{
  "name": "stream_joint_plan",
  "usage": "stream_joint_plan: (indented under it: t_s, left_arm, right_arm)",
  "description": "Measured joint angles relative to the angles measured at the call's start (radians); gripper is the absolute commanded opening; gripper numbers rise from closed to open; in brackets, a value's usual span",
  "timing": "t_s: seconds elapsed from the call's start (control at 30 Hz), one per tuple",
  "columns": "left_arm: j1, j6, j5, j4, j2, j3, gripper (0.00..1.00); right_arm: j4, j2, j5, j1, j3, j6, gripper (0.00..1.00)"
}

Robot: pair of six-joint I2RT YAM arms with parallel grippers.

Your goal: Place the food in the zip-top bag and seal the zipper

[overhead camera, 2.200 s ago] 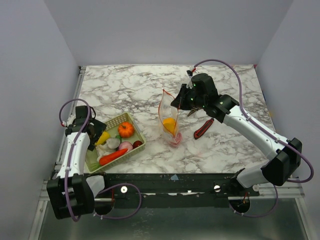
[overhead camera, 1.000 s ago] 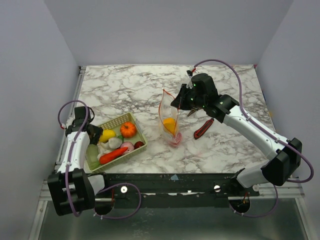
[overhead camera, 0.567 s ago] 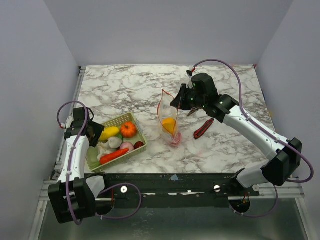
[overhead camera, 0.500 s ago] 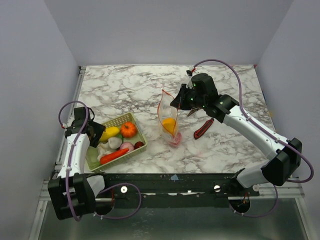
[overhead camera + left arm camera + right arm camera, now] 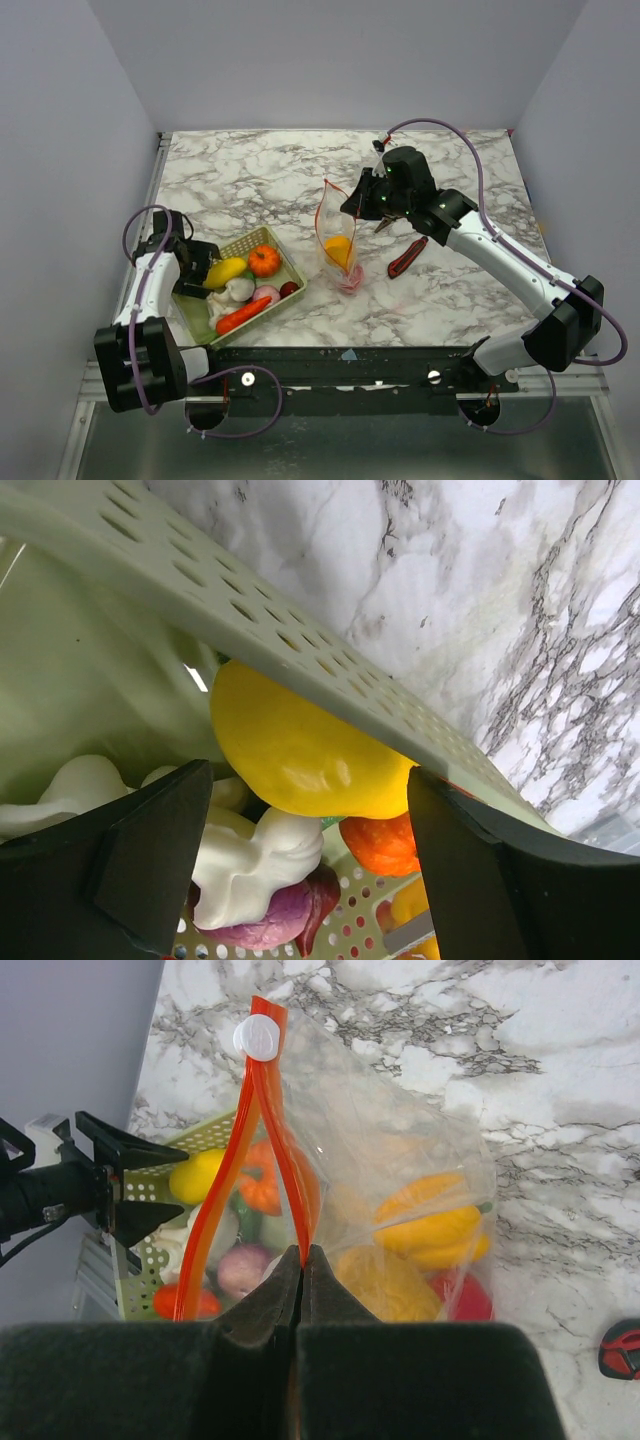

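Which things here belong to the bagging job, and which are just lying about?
Job:
zip-top bag
zipper
bagged food
unbagged food

Lying about:
mesh basket, which only holds the unbagged food
utility knife, on the table beside the bag

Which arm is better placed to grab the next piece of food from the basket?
Left. The left tool is open, facing the yellow piece in the basket. The right tool is shut on the zipper, holding the zip-top bag upright.
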Motion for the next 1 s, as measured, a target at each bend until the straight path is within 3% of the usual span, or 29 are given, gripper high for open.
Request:
stream_joint_plan:
  t_s: [0.3,0.47,0.83,1.0]
  left_arm:
    - [-0.018,-0.04,-0.049,-0.088,-0.077,0.098,0.8]
    - [-0.018,-0.084,0.004,-0.093,-0.137,0.094,0.72]
    - [-0.031,-0.229,0.081,-0.058,-0.072,0.003,0.7]
    - [-0.031,-0.263,0.08,-0.034,0.006,-0.013,0.64]
  right_arm:
    - [0.0,0.0,0.0,0.0,0.0,0.0,0.0]
    - [0.008,0.005,-0.005,0.0,0.0,0.0,0.0]
    - [0.013,0.008,-0.011,0.0,0.0,0.0,0.0]
    - [0.014,0.008,-0.012,0.0,0.0,0.0,0.0]
